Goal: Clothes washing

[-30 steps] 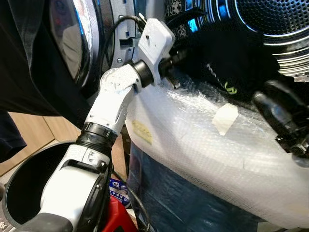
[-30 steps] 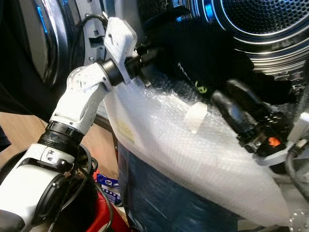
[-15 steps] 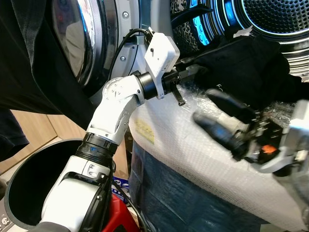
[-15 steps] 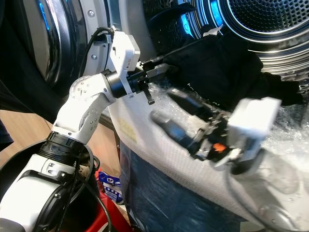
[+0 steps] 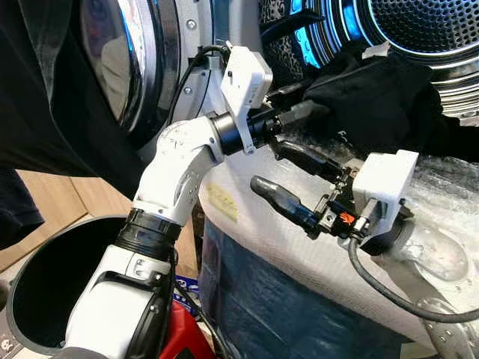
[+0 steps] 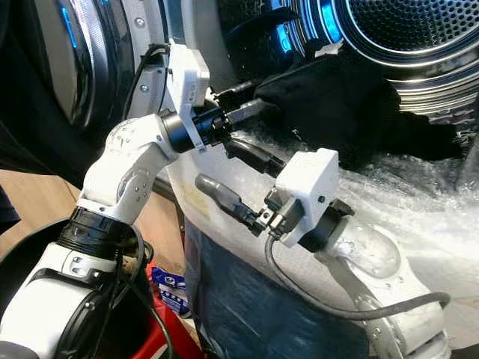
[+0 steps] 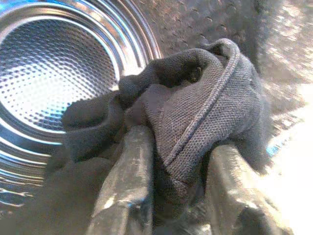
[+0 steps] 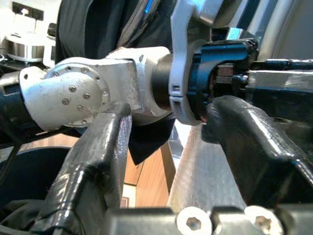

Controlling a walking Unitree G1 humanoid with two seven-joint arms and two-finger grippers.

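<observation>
Drum [image 5: 426, 30] rim: left gripper [image 5: 303, 101] jaws pinch black garment [image 5: 378, 97]; right gripper [image 5: 288, 179] jaws apart, just below.

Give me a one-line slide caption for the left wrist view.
Left hand pinching a dark knit garment in front of the washer's steel drum.

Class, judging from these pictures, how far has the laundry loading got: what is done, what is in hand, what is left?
Done: the washer door stands open. In hand: the left gripper is shut on a black garment draped over the drum opening's lip; the right gripper is open just below the left one, holding nothing. Left: pushing the garment fully inside and closing the door.
</observation>
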